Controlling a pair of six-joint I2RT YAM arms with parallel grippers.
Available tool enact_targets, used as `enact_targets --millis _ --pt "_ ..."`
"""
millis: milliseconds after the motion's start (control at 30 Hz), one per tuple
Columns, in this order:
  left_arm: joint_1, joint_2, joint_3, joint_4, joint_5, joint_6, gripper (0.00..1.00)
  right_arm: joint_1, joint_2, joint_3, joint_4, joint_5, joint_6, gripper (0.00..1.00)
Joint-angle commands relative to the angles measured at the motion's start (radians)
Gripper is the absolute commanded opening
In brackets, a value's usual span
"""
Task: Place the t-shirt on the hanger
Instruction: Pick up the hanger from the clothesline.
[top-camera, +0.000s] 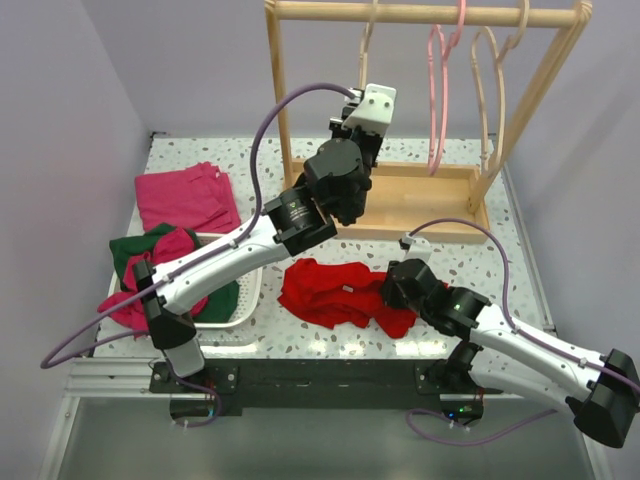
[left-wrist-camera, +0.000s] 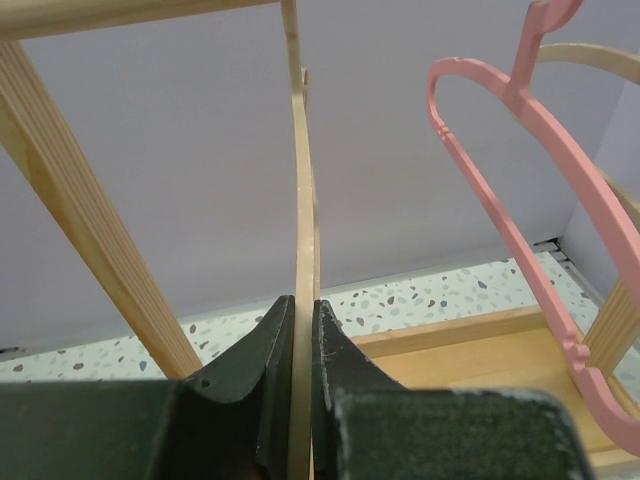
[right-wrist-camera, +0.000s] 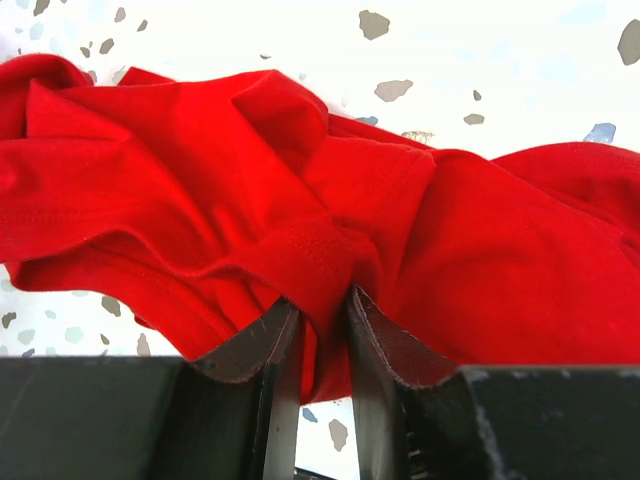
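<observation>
Now, left jaws pinch the stiff wooden hanger (left-wrist-camera: 305, 200); right jaws nip a fold of limp red t-shirt (right-wrist-camera: 150, 190). The collar would likely grip better.

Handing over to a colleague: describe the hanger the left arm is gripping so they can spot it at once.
At the back of the table stands a wooden rack, hangers on its top rail. The hanger is the leftmost, slim pale wood, pinched in the left gripper. Its nearest neighbour is a pink hanger; the other wooden hanger hangs further right.
</observation>
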Motion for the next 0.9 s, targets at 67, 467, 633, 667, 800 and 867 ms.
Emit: enact_targets --millis 67,467,633,667,800,867 --pt "-0.005 -0.140 -0.118 0.127 0.085 -0.012 0.00 -0.001 -0.003 -0.001 0.029 0.022 0.002 0.27" --pt "-0.005 -0.292 -0.319 0.158 0.180 -0.015 0.00 -0.003 0.010 0.005 0.024 0.031 0.004 0.27" --pt "-0.005 -0.454 -0.494 0.103 0.237 -0.084 0.00 -0.003 -0.020 0.011 0.003 0.042 0.008 0.27" --pt "-0.005 -0.488 -0.528 0.095 0.272 -0.096 0.00 -0.003 -0.029 0.010 0.003 0.042 0.010 0.27" --pt "-0.005 -0.682 -0.693 0.023 0.329 -0.150 0.00 -0.003 -0.052 0.017 -0.013 0.042 0.007 0.29" --pt "-0.005 -0.797 -0.773 -0.056 0.402 -0.162 0.00 -0.003 -0.054 0.020 -0.019 0.039 0.005 0.31"
